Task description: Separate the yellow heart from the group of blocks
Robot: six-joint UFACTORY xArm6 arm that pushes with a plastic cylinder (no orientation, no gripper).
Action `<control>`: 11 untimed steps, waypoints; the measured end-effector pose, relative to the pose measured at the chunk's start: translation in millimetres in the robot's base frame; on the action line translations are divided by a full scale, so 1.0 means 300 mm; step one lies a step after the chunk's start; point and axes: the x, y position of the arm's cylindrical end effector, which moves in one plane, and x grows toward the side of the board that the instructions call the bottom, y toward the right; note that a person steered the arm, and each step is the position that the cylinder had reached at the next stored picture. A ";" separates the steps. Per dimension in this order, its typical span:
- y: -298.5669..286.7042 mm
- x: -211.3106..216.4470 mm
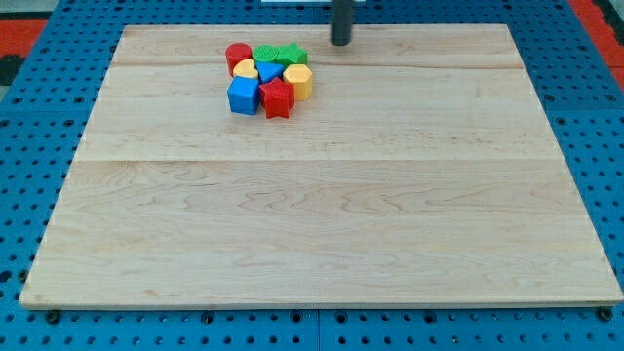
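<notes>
Sitting wedged in the cluster's left side between the red cylinder [237, 55] and blue cube [244, 95], the yellow heart [246, 70] looked light, hard and slidey, best nudged from its right, while my tip [340, 43] hovered top-right, no fingers, touching nothing on the counter [322, 214].

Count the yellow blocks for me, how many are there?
2. The yellow heart sits on the cluster's left, below the red cylinder. The yellow hexagon sits on its right edge. None seem hidden.

Pale wooden board [322, 224], smooth, matt; blue perforated metal table [29, 117] beneath.
</notes>
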 end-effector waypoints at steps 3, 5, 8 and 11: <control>-0.563 0.078; -0.259 0.176; -0.188 0.306; -0.456 0.376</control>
